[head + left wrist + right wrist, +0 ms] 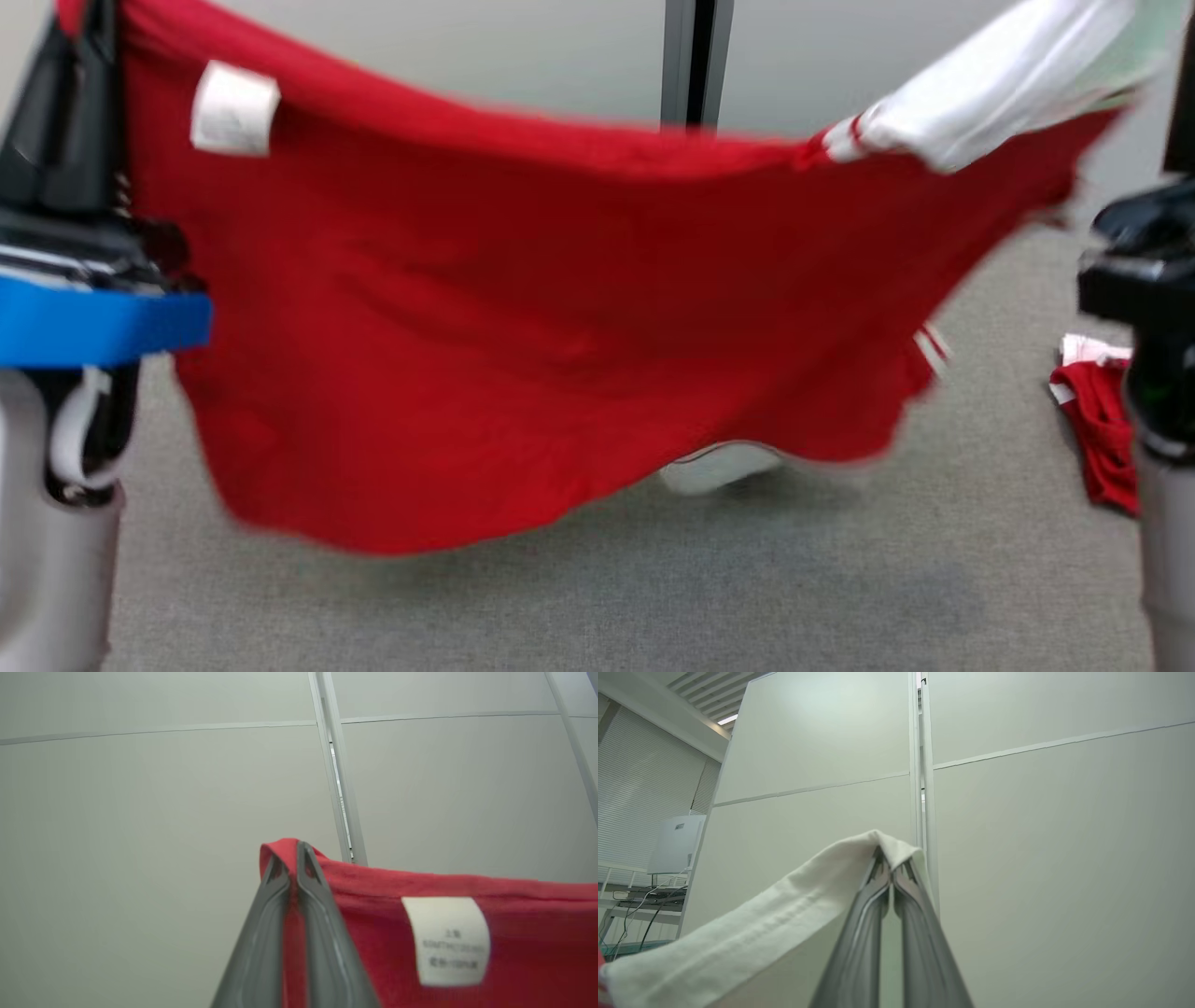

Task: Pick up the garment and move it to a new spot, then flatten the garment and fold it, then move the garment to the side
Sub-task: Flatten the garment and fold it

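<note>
**Garment Held Aloft Between Both Grippers**

The garment [560, 327] is red. It hangs spread in the air above the grey floor [653, 597], sagging in the middle, and its lower hem is blurred. A white band [990, 84] forms its upper right corner. A white label [233, 109] sits near the upper left corner. Left gripper [293, 851]: fingers pressed together, pinching the red top edge. Right gripper [891, 856]: fingers pressed together, pinching the white band

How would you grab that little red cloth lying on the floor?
Probably from straight above: the red cloth lies crumpled low on the carpet, so nothing gets under it. Pinch a raised wrinkle, or its white edge. Part of it is hidden.
</note>
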Robot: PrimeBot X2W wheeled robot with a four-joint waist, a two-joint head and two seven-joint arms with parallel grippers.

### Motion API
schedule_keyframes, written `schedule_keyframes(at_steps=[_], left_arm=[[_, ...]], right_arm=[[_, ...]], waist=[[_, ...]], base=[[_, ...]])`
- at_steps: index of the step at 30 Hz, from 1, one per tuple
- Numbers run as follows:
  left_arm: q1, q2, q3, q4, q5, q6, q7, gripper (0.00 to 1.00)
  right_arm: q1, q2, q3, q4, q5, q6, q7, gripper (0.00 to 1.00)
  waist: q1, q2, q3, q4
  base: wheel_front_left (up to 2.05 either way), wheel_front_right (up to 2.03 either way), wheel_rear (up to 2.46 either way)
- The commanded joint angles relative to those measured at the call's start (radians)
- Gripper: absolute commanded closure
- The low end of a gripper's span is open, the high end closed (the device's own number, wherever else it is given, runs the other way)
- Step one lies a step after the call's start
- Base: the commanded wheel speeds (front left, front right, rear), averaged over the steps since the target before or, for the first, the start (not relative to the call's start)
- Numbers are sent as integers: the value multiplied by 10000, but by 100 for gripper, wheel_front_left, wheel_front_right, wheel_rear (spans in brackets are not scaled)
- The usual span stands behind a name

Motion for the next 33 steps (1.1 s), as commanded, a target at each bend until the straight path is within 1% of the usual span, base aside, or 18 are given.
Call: schedule_keyframes(at_steps=[1,3,6,9,12,14,15,17,20,23,26,29,31,33], left_arm=[[-391,90,70,-74,-280,-20,431,100],[-755,287,89,-40,-403,-20,820,100],[-1200,235,58,246,-612,-20,1152,100],[-1739,69,-36,807,-698,20,1160,100],[-2654,-84,-110,1616,-549,74,896,100],[-3413,-249,-117,2241,-474,127,560,100],[-3790,-253,-183,2505,-308,124,322,100],[-4488,-432,-204,2982,-235,119,-147,100],[-5073,-609,-182,3634,-215,111,-763,100],[-4998,-705,-222,4007,-260,87,-1002,100],[-4185,-708,-345,4634,-350,39,-1195,100],[-3064,-805,-360,5236,-545,1,-1303,100],[-2112,-964,-344,5686,-687,-7,-1337,100],[-1196,-1213,-281,5830,-783,1,-1346,100]], right_arm=[[-577,-207,-4,-49,-21,1,234,100],[-1148,-361,72,54,-104,1,443,100],[-1935,-413,129,631,-217,1,637,100],[-2930,-318,184,1628,-408,1,649,100],[-4292,-299,161,2750,-895,1,388,100],[-5276,-302,89,3423,-1348,1,101,100],[-5734,-206,-70,3734,-1517,-1,-25,100],[-6587,-165,-187,4129,-1904,1,-217,100],[-7153,-108,-393,4492,-2152,1,-373,100],[-6964,-37,-531,4548,-2112,1,-425,100],[-5923,75,-716,4332,-1895,1,-427,100],[-4331,194,-895,3795,-1574,1,-433,100],[-2960,339,-1005,3520,-1350,-1,-436,100],[-1606,530,-1174,3277,-1114,-2,-437,100]], waist=[[1,-1,223,84],[1,-1,493,98],[1,-1,997,74],[1,-1,1585,4],[1,-1,2168,-108],[1,-1,2492,-173],[1,-1,2618,-210],[1,-1,2854,-267],[1,-1,2999,-335],[1,-1,3015,-402],[1,-1,2985,-515],[1,-1,2922,-586],[1,-1,2863,-630],[1,-1,2812,-632]], base=[[0,0,0],[0,0,0],[0,0,0],[0,0,0],[0,0,0],[0,0,0],[0,0,0],[0,0,0],[0,0,0],[0,0,0],[0,0,0],[0,0,0],[0,0,0],[0,0,0]])
